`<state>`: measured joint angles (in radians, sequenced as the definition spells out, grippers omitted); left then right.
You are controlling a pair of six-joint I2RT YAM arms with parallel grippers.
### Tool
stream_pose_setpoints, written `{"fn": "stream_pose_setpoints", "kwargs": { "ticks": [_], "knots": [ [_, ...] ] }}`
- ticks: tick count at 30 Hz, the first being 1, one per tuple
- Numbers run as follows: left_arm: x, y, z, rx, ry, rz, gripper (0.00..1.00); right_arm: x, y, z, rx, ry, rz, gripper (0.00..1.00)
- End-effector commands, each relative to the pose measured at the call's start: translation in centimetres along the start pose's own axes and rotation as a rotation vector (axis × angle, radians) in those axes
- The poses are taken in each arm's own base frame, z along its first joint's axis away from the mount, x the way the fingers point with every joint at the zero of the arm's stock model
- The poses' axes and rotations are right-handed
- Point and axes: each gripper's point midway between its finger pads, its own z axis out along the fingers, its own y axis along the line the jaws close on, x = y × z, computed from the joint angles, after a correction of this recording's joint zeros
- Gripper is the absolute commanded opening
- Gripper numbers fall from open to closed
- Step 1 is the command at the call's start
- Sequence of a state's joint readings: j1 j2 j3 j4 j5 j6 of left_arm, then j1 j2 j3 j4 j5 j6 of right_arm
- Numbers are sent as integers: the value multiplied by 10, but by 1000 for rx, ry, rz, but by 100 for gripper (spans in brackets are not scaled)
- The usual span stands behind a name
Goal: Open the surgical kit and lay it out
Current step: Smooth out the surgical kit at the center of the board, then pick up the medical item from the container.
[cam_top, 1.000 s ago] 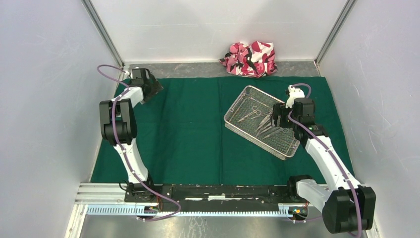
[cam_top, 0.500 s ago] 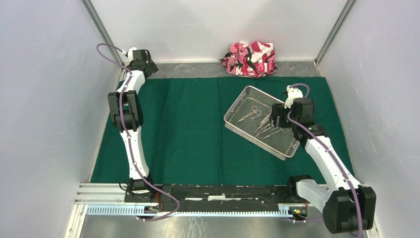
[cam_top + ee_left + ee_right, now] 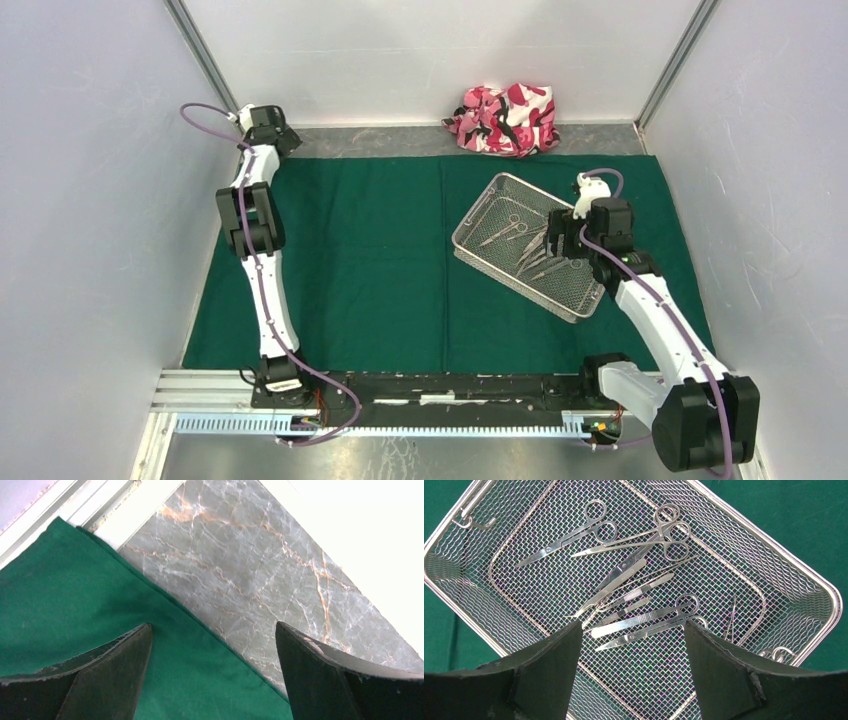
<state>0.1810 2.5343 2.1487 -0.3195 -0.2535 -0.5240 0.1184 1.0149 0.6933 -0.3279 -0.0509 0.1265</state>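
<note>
Between the wide-set fingers of the left gripper [image 3: 212, 625], only flat green drape [image 3: 75, 605] and bare marbled tabletop [image 3: 240, 565] are seen. Passage ahead of that claw is closed off by the white wall [image 3: 360, 525] and, to its left, by the corner frame rail [image 3: 75, 502]. Directly under the parted right gripper [image 3: 632, 623], descent is hemmed in by the raised rim of the wire-mesh tray [image 3: 774, 542] and by overlapping steel instruments [image 3: 624, 572], with bare mesh left to the claw's left; the camouflage bundle [image 3: 505, 118] is noted well ahead of this claw.
</note>
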Motion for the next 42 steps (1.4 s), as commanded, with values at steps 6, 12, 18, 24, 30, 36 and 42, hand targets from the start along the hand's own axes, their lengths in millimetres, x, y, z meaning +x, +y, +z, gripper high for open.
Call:
{"fn": "stream_pose_setpoints", "kwargs": {
  "ticks": [6,12,18,24,30,36,42],
  "knots": [
    [-44,-56,-69,154,-40,12,100,-21,1,-2,41,-6,4,81],
    [-23,-117,-175,397,62,-17,100,-18,15,15,15,80,54,81],
    [80,-156,-279,601,243,116,100,-26,20,38,109,88,420,79],
    [131,-170,-358,748,226,336,98,-24,18,61,340,135,704,76],
    [128,-155,-385,715,92,478,96,-18,21,95,523,297,748,68],
    [121,-154,-398,739,62,467,96,5,18,114,630,373,806,64],
    [123,-159,-408,783,88,452,96,21,10,112,701,340,886,62]
  ]
}}
